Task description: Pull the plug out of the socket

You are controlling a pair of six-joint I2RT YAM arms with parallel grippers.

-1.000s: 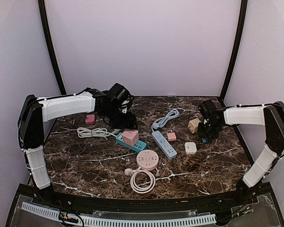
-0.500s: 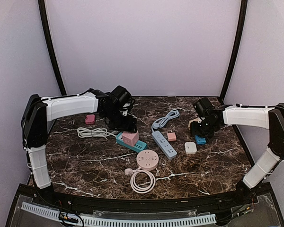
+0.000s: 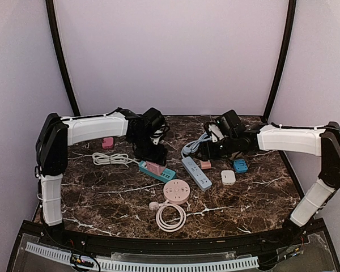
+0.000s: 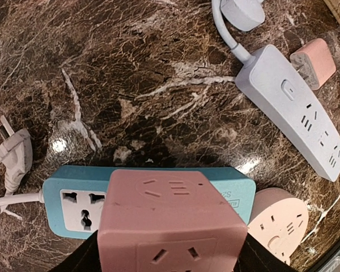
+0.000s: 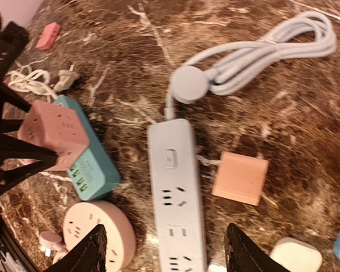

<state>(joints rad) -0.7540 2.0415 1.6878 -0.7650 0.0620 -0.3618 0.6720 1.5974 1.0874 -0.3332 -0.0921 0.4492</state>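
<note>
A pink cube plug (image 3: pixel 154 167) (image 4: pixel 170 221) sits plugged into the teal socket strip (image 3: pixel 165 172) (image 4: pixel 73 204) left of the table's middle. My left gripper (image 3: pixel 150 156) (image 4: pixel 170 258) is down over the cube, a black finger at each side, not yet shut on it. In the right wrist view the cube (image 5: pixel 48 133) stands on the teal strip (image 5: pixel 93 170), with the left fingers at its left. My right gripper (image 3: pixel 211 150) (image 5: pixel 169 252) hovers open above a light-blue strip (image 5: pixel 175 209), holding nothing.
The light-blue strip (image 3: pixel 196 173) and its coiled cable (image 3: pixel 198 141) lie mid-table, a small pink adapter (image 3: pixel 205 164) beside them. In front is a round pink socket (image 3: pixel 176 191) with its coil (image 3: pixel 171 216). White (image 3: pixel 228 177) and blue (image 3: pixel 240 165) adapters lie right, a white cable (image 3: pixel 110 158) left.
My left gripper moved down onto the pink cube. My right arm swung left from the table's right side, left the blue adapter behind, and its jaws opened.
</note>
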